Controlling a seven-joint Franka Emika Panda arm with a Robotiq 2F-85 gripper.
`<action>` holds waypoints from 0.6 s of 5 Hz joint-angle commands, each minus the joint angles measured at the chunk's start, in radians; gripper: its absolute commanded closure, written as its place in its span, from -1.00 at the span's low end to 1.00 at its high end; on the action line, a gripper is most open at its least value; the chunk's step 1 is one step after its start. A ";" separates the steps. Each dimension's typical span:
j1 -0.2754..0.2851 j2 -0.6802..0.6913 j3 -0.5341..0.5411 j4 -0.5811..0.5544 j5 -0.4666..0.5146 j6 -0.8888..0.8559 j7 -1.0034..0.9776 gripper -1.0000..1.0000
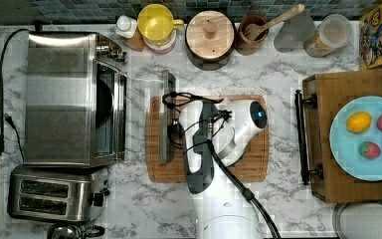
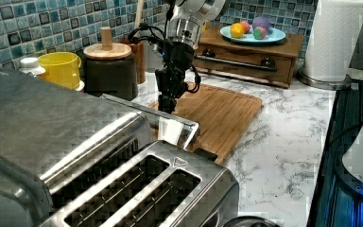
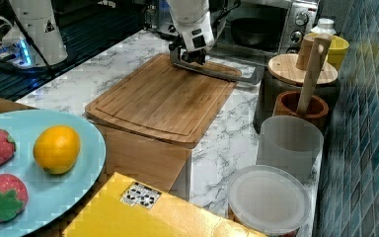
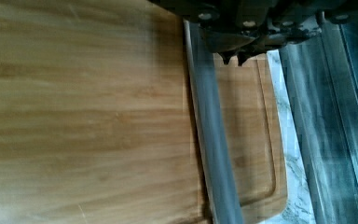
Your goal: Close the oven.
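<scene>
No readable text or labels anywhere.

The oven [image 1: 62,97] is a large boxy brushed-steel toaster oven standing at the top view's left on the marble counter, a black cord trailing from its back. Its door [image 3: 237,61] is folded down open, and the metal bar handle [image 1: 167,117] reaches over the edge of the wooden board. Silver knobs [image 3: 301,27] line the front panel, and a dark pan sits inside the cavity.
</scene>
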 commanded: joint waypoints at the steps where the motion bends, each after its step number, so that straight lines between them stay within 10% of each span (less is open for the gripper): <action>1: 0.038 0.058 0.094 0.186 0.098 -0.126 0.031 1.00; 3: 0.049 0.002 0.157 0.168 0.139 -0.075 0.054 1.00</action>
